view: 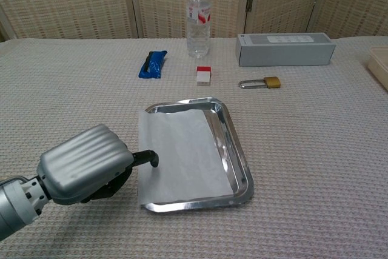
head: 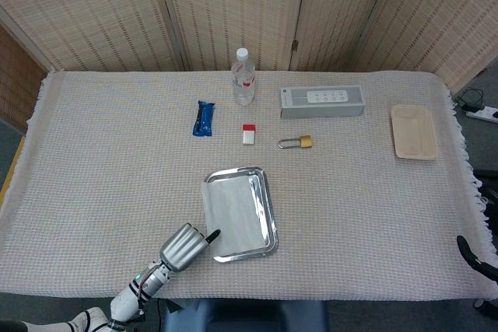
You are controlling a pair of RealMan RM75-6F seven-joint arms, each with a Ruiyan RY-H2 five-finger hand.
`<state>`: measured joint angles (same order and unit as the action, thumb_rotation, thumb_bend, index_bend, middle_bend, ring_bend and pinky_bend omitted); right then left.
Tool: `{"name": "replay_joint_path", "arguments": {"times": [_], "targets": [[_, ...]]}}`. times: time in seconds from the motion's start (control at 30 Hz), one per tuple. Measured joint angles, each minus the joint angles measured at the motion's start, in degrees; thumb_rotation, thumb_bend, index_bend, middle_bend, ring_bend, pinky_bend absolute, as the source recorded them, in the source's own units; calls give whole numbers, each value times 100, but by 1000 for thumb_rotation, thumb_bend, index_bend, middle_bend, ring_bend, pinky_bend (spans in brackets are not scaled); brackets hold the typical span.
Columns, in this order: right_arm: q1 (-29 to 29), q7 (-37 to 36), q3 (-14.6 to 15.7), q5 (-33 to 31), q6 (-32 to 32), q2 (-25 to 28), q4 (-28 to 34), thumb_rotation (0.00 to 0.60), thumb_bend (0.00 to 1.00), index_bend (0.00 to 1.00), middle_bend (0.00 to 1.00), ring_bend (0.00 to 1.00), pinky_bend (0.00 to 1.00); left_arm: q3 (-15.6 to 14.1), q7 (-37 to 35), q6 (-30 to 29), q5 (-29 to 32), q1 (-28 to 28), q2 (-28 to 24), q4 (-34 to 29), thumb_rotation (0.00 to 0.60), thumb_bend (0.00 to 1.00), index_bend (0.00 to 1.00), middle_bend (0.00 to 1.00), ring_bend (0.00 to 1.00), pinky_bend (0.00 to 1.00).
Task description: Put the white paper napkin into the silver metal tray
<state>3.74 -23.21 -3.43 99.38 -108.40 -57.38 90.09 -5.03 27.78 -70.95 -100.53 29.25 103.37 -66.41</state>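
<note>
Napkin (view: pixel 182 153) mostly in tray (view: pixel 237 150), left edge overhanging.
Left hand (view: pixel 85 165) curled, one fingertip (view: pixel 153 161) poking napkin edge; right hand out of the way.

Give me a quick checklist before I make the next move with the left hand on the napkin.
1. Napkin lies inside the tray: not ok, its left edge overhangs the rim.
2. Left hand placed at that overhanging edge: ok, a dark fingertip is on the paper.
3. Left hand holds nothing: ok, fingers curled, one extended.
4. Tray flat on the cloth: ok.
5. Padlock and red-white block clear of the tray: ok.
6. Right hand out of the way: ok, at the head view's right edge, well clear of the tray.
</note>
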Motion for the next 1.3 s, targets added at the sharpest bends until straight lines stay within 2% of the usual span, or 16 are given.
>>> {"name": "replay_joint_path", "arguments": {"times": [1.3], "targets": [[42, -115, -42, -66, -39, 29, -19, 600, 399, 0, 0, 0, 0, 25, -819, 254, -72, 389, 572, 1015, 600, 924, 349, 1000, 1000, 1000]]}}
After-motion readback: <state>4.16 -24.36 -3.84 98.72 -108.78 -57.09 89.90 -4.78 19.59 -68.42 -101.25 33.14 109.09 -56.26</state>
